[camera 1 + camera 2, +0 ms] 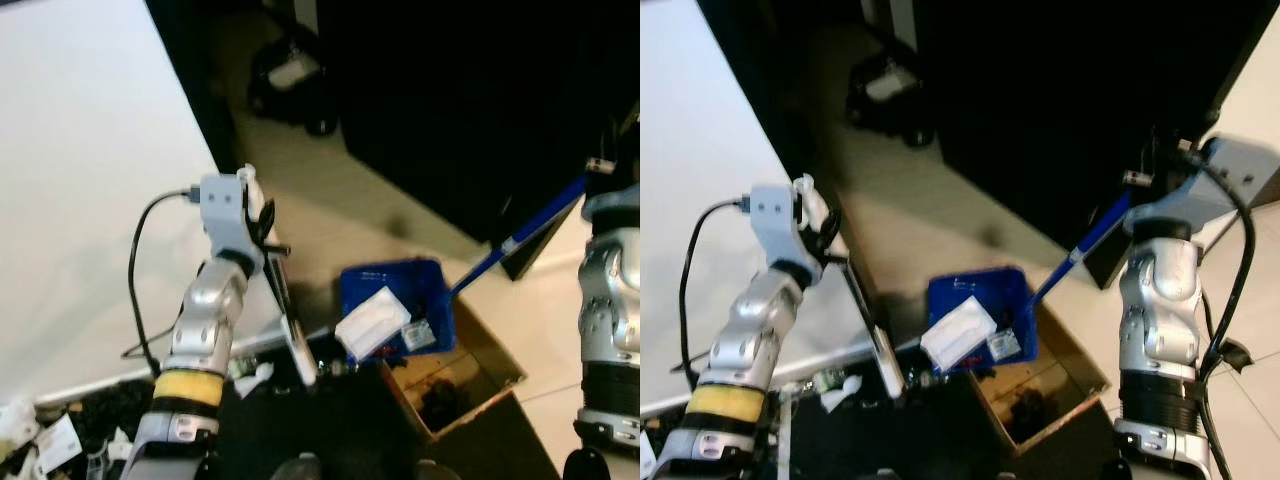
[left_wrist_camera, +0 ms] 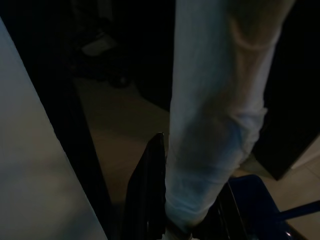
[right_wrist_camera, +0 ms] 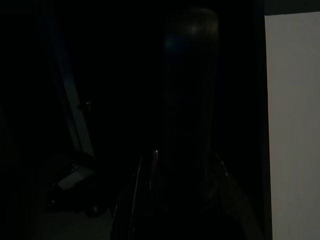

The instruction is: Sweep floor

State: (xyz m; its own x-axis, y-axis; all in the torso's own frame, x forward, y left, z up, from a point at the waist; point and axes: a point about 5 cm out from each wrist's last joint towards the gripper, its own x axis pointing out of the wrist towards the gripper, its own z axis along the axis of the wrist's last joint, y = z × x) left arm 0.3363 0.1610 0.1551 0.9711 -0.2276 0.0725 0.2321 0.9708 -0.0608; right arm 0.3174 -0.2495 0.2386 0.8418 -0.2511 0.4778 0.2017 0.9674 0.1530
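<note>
Here, left tool [image 1: 262, 222] around broom handle [image 1: 285, 300].

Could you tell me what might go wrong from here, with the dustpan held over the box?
The blue dustpan overlaps only part of the cardboard box, so the white paper could slide out onto the floor. The broom in the left gripper hangs close by and might knock the pan.
</note>
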